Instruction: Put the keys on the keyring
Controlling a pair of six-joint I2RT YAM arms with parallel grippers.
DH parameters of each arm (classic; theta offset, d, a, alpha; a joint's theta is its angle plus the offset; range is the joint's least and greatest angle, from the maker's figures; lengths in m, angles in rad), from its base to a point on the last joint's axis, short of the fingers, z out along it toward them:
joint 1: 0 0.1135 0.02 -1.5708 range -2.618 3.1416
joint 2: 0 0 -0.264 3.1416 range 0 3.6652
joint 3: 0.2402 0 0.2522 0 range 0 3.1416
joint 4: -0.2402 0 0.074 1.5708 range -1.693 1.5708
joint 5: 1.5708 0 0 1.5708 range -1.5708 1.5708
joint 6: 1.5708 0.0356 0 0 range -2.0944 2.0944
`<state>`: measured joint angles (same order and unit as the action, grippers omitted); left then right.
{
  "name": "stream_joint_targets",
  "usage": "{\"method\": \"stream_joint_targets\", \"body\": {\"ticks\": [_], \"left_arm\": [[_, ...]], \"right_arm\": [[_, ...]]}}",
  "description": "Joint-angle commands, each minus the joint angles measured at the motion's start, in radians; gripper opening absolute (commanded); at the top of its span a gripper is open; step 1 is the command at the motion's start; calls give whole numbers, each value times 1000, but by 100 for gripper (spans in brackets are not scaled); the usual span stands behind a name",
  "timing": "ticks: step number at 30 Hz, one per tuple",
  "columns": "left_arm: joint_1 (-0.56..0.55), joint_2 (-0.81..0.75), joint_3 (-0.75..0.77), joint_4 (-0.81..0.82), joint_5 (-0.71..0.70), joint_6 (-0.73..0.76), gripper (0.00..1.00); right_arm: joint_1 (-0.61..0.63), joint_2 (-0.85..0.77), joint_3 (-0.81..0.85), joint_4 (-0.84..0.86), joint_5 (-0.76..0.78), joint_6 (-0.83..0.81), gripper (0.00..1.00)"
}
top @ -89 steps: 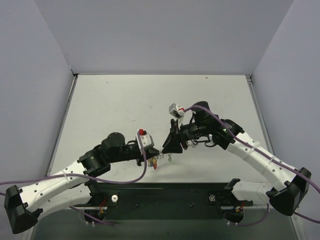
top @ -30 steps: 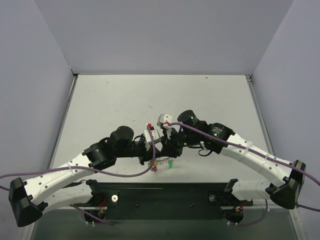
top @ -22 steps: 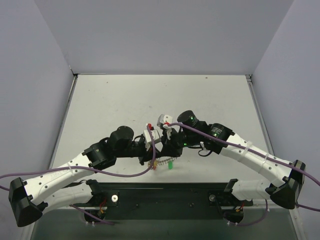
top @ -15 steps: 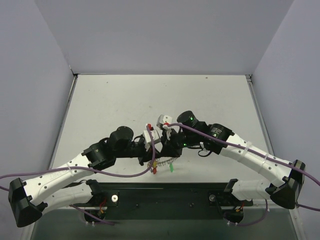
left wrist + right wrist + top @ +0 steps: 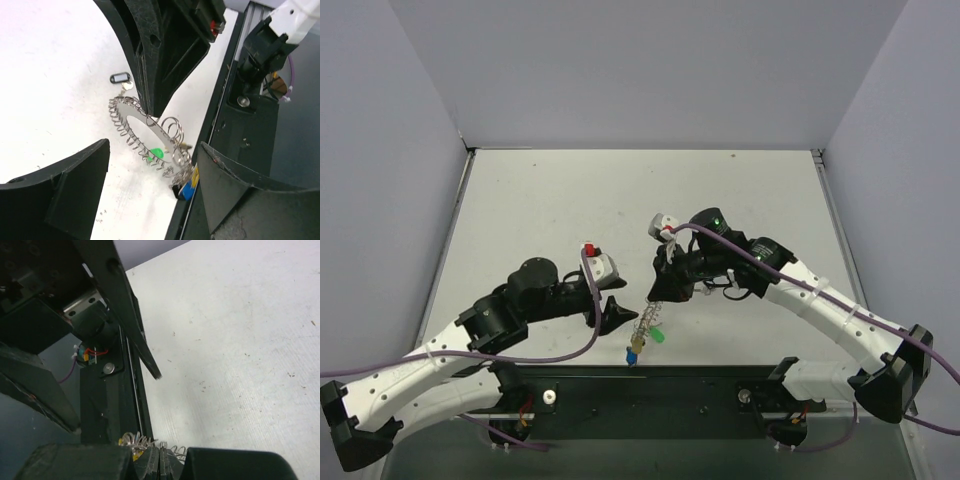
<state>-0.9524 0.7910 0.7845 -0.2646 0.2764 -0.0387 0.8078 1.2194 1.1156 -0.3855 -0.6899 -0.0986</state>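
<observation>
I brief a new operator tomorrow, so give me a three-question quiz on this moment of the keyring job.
1. True or false: the left gripper is clamped on the keyring.
2. Which key lies on the table, off the ring? A green, B black, C blue.
3. Fill in: the ___ gripper holds the keyring up off the table.

Key
1. False: its jaws stand open, clear of the ring.
2. B: the black key.
3. Right: the right gripper is shut on the rim.
</observation>
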Motion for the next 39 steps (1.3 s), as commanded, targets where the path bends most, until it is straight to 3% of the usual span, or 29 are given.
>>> {"method": "stream_joint_targets", "body": {"ticks": [1,5,7,12,18,26,31,39], "left_arm": [[15,-65,15,61,-39,-1,80],[37,-76,21,71,4,-1,80],[50,-70,27,77,39,3,71],[84,-23,38,117,162,0,65],[148,24,33,203,352,-23,61],[196,30,13,291,477,-43,61],[205,82,27,312,560,-59,51],[207,131,58,272,577,-40,36]], "right_arm": [[-53,-41,27,62,-160,11,0],[-70,-27,58,60,-261,11,0],[-75,-26,67,60,-318,5,0],[-79,-24,101,59,-391,11,0],[-81,-29,105,59,-408,16,0],[-81,-27,105,59,-416,16,0],[-81,-27,105,60,-419,14,0],[-84,-37,107,60,-405,11,0]]}}
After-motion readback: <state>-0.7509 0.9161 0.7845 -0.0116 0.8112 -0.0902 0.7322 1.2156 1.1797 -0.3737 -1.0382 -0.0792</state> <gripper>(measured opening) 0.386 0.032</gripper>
